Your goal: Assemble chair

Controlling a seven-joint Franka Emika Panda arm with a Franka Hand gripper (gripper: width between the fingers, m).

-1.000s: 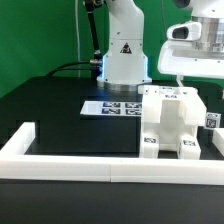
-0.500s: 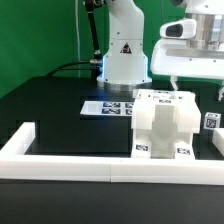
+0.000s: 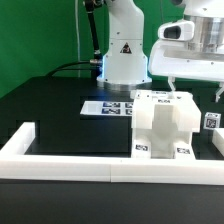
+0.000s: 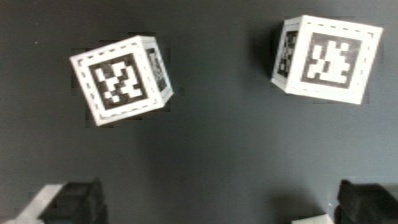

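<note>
The chair (image 3: 165,125) is a blocky white structure with small black-and-white tags, standing on the black table right of centre in the exterior view. My gripper (image 3: 197,86) hangs open just above and behind its right side, touching nothing. A small tagged white piece (image 3: 212,120) shows at the exterior view's right edge. In the wrist view, two tagged white pieces (image 4: 121,80) (image 4: 329,58) stand on the dark table ahead of my gripper (image 4: 217,205). Its dark fingertips (image 4: 71,200) are spread wide with nothing between them.
A long low white border rail (image 3: 60,165) runs along the table's front and turns back at the exterior view's left. The marker board (image 3: 105,106) lies flat before the arm's white base (image 3: 123,55). A green curtain hangs behind.
The chair has shifted towards the exterior view's left and now stands square. My gripper has moved level and stayed open.
</note>
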